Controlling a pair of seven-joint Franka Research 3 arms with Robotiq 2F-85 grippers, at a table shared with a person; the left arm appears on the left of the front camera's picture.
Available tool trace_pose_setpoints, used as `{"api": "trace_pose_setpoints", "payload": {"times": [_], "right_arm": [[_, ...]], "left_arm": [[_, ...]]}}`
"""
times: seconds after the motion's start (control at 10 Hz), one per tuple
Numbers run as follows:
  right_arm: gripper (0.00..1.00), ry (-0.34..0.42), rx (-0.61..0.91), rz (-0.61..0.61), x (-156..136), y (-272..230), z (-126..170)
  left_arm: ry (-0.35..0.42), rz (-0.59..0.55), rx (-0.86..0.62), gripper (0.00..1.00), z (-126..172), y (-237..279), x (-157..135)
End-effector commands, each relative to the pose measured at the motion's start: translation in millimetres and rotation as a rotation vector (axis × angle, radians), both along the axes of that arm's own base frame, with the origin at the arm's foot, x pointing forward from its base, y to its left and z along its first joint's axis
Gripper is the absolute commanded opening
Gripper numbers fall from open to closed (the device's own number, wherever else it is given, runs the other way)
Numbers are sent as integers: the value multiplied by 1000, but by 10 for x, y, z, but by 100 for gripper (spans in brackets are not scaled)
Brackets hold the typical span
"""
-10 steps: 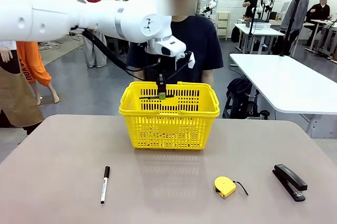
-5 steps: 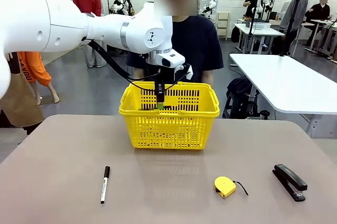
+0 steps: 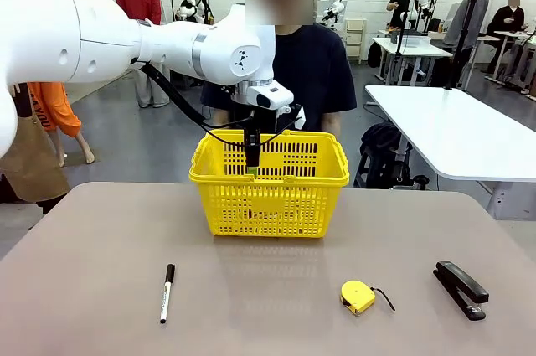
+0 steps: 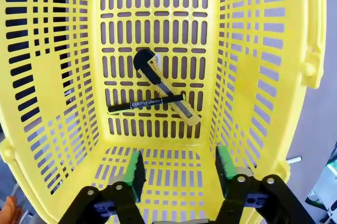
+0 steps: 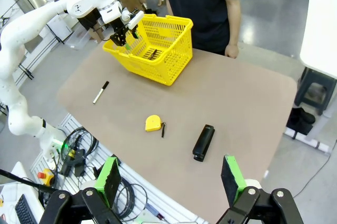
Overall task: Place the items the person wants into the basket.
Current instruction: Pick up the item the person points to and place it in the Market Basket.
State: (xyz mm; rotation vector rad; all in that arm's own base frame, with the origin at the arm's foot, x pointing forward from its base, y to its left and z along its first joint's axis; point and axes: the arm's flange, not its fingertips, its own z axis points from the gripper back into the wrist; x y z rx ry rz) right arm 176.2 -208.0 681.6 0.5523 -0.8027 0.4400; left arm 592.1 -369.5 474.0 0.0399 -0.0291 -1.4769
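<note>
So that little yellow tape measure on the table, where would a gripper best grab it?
Probably from straight above, pinching across the yellow case of the tape measure. It lies flat on the table, so only its edges offer opposing sides to close on. Keep off the thin black strap trailing to its right; that looks too limp to lift by.

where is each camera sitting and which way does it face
front: fixed on the robot's side, facing across the table at the person; left arm enters from the left, left claw over the basket.
left wrist: looking down into the basket at the utility knife and pen; its open green pads at the bottom.
right wrist: raised, looking down at the table; open right claw at the bottom.
shared: front and right wrist both show the tape measure, stapler and marker.
</note>
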Motion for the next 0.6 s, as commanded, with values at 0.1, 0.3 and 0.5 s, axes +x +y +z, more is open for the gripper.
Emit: {"api": "trace_pose_setpoints", "payload": {"times": [0.1, 0.3, 0.5], "right_arm": [[100, -16, 12, 1, 34, 21, -21], [100, -16, 12, 1, 34, 21, -21], [100, -16, 12, 1, 34, 21, -21]], "left_arm": [[-10, -8, 21, 100, 140, -53, 32], [-18, -7, 23, 100, 189, -38, 18], [-35, -2, 10, 100, 262, -15, -22]]}}
